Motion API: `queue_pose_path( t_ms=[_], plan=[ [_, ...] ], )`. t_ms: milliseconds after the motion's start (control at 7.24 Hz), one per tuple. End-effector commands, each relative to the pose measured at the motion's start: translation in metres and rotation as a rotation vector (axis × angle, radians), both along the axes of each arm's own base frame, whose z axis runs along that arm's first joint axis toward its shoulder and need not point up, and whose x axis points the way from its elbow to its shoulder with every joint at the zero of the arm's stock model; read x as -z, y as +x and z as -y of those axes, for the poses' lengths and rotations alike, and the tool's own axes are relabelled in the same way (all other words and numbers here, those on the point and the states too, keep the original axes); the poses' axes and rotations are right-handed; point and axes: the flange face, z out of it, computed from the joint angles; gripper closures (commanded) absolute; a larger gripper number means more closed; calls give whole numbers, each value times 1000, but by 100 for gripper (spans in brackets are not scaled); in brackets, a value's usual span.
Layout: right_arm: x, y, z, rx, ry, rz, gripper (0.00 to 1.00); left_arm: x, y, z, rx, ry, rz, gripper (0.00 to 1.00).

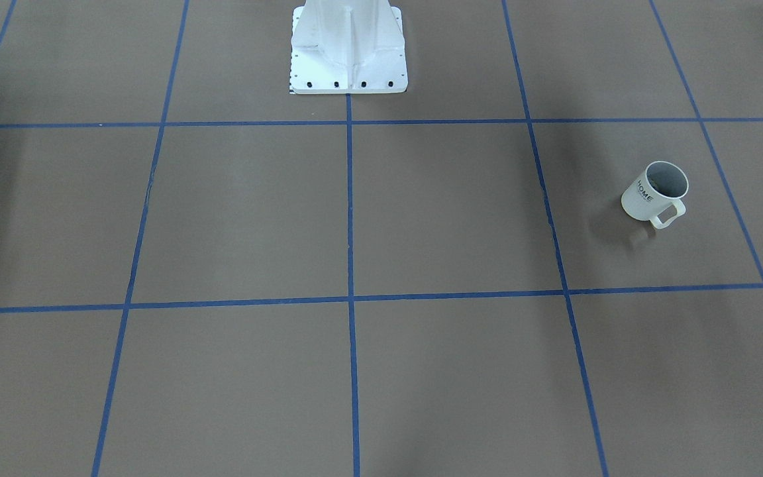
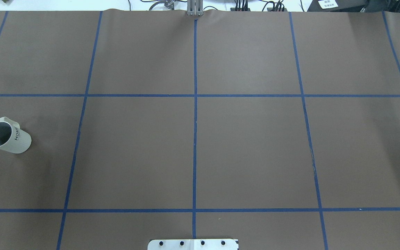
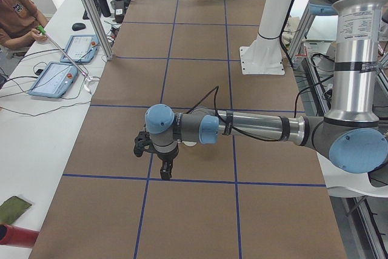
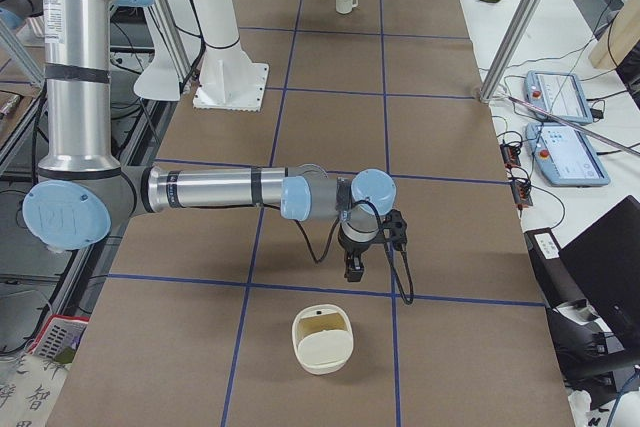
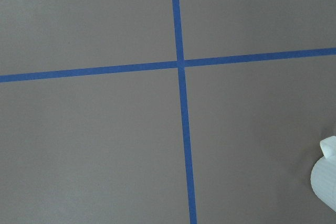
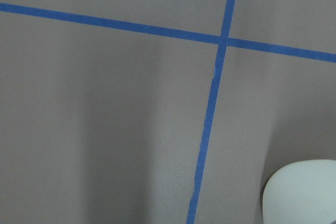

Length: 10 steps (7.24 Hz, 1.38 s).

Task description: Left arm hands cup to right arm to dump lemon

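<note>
Brown blue-taped table (image 1: 454, 212); cup (image 1: 640, 199) upright near its left end

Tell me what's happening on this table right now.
Nothing is being handled yet. The small cream-white mug printed "HOME" stands upright on the brown table with blue tape lines, on the robot's left side. The silver-grey left arm reaches over the table with its end effector pointing down near the mug, not touching it. The silver-grey right arm hovers likewise toward the other end. No lemon is visible inside the mug.
</note>
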Motion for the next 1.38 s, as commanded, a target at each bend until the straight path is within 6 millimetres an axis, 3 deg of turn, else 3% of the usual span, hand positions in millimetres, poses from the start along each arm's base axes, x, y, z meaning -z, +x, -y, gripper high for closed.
queue_pose_path(
  t_ms=[0, 138, 276, 414, 829, 967, 1105, 1243],
  plan=[
    [5, 0, 2, 0, 12, 1, 0, 8, 20, 3, -37, 54, -46, 0],
    [7, 0, 3, 0, 15, 2, 0, 7, 28, 1, -47, 53, -72, 0],
    [10, 0, 4, 0, 21, 2, 0, 17, 50, 5, -29, 9, -88, 0],
    [12, -1, 8, 0, 35, 3, 0, 29, 89, 7, -49, 17, -89, 0],
    [7, -2, 9, 2, 58, 4, 0, 39, 148, 1, -48, -38, -99, 0],
    [7, -1, 8, 0, 56, 6, 0, 37, 156, -3, -8, -55, -83, 0],
    [7, -1, 8, 0, 58, 6, 0, 39, 182, -9, -25, -75, -83, 0],
    [6, -1, 8, 0, 56, 6, 0, 38, 189, -12, -38, -77, -77, 0]
  ],
)
